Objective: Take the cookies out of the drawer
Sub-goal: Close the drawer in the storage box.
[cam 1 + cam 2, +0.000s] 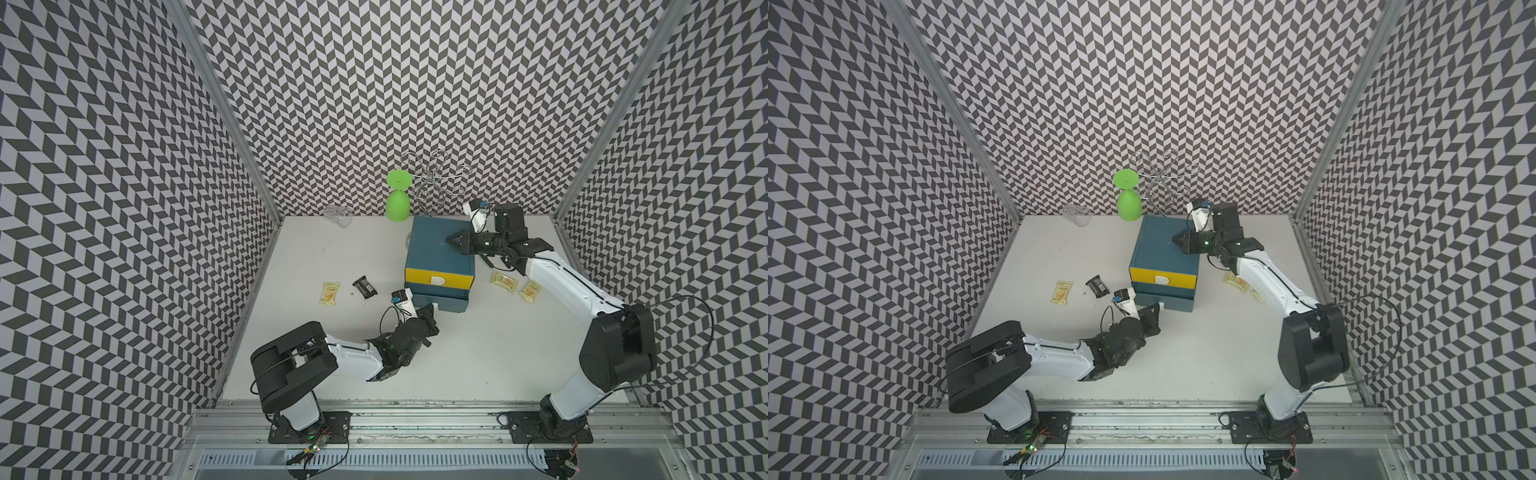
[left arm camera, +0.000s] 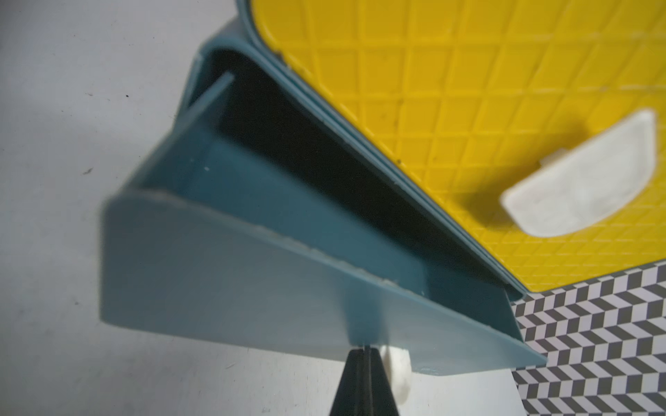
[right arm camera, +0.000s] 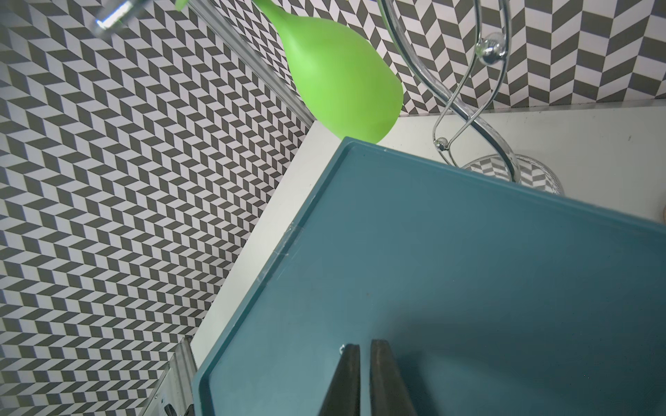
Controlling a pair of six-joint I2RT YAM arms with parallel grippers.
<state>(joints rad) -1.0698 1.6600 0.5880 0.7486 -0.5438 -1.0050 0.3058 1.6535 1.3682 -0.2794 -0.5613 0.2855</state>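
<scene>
While drawer (image 1: pixel 436 302) sits ajar, step: probably opening.
Left end effector (image 2: pixel 364 360): together, beside handle (image 2: pixel 396 374).
Right end effector (image 1: pixel 451 240): almost together, atop cabinet (image 1: pixel 430 257).
Next: pull wider.

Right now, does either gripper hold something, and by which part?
Nothing is held. The left gripper is shut beside the white handle of the lower drawer; the right gripper, nearly shut, is empty over the cabinet top.
</scene>
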